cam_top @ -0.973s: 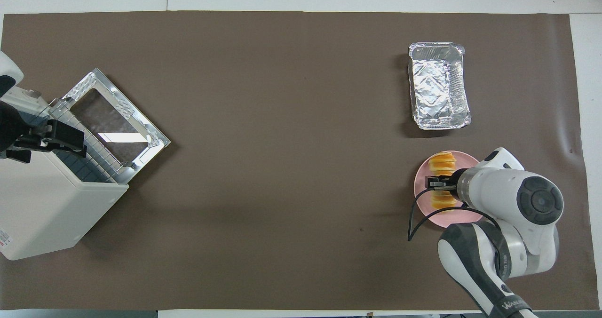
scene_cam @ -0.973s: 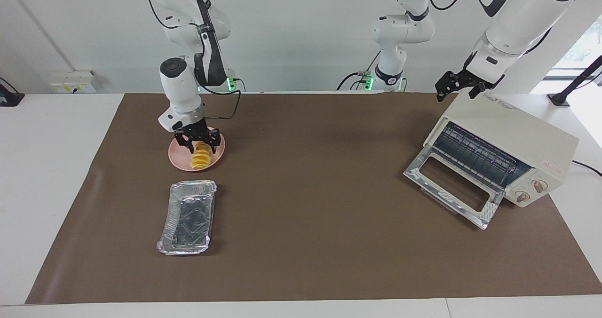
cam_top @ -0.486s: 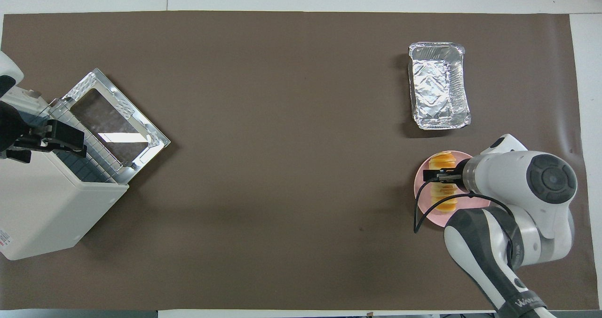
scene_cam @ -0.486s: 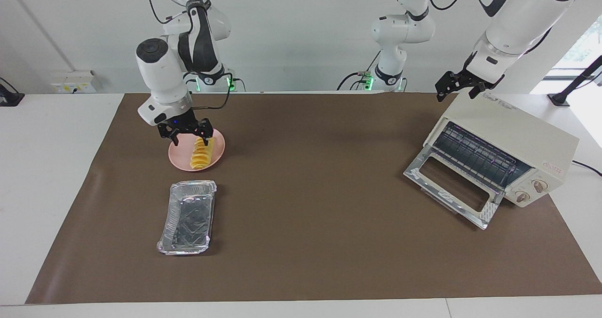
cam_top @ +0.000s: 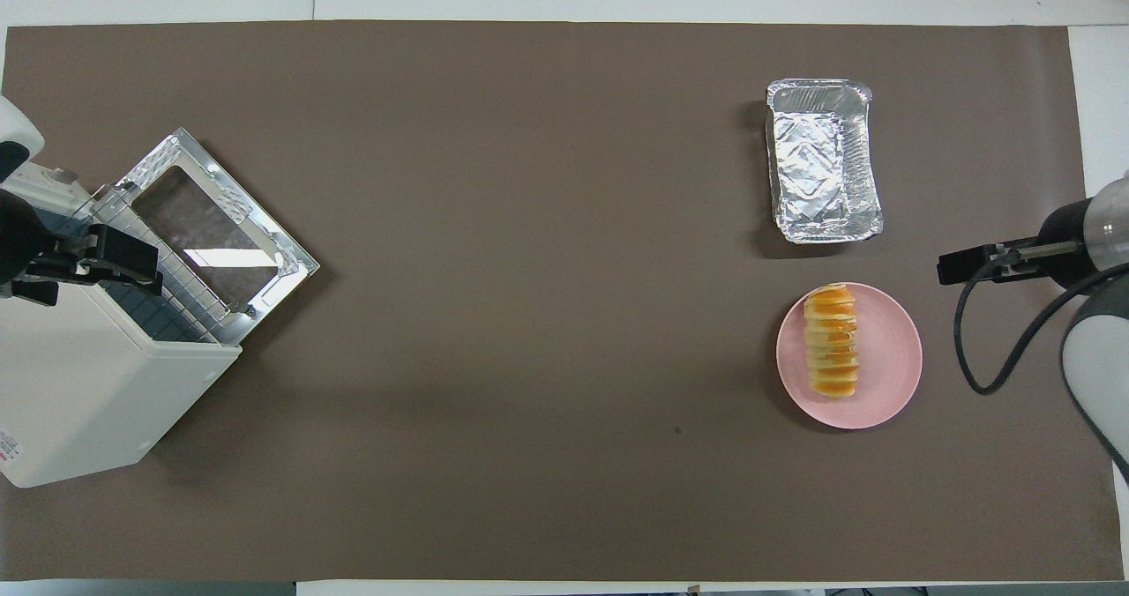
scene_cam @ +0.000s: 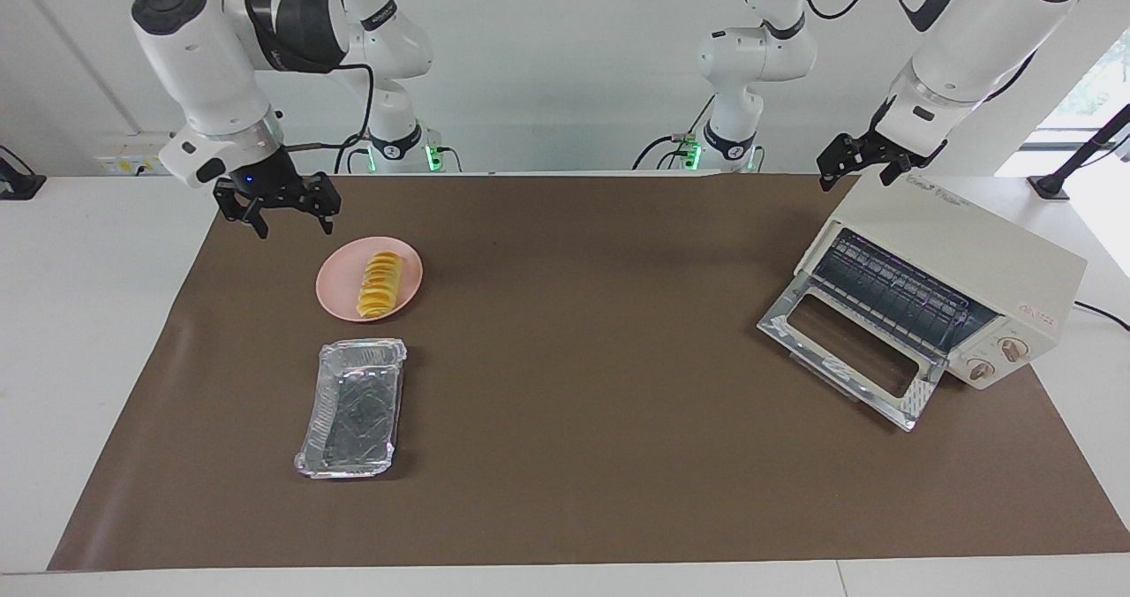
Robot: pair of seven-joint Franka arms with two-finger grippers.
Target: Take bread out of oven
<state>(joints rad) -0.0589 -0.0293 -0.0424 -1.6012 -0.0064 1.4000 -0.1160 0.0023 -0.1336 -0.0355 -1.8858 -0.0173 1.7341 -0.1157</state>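
Lab: robot arms (scene_cam: 229, 49), white walls, brown mat (scene_cam: 583, 270).

Ridged golden bread (scene_cam: 380, 284) flat on pink plate (scene_cam: 340, 301); cream oven (scene_cam: 971, 266) door open.

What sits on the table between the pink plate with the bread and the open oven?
Nothing: in the overhead view only bare brown mat stretches from the pink plate holding the bread to the oven.

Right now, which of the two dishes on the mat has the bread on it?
The round pink plate holds the bread. The foil tray, beside it and farther from the robots, holds nothing.
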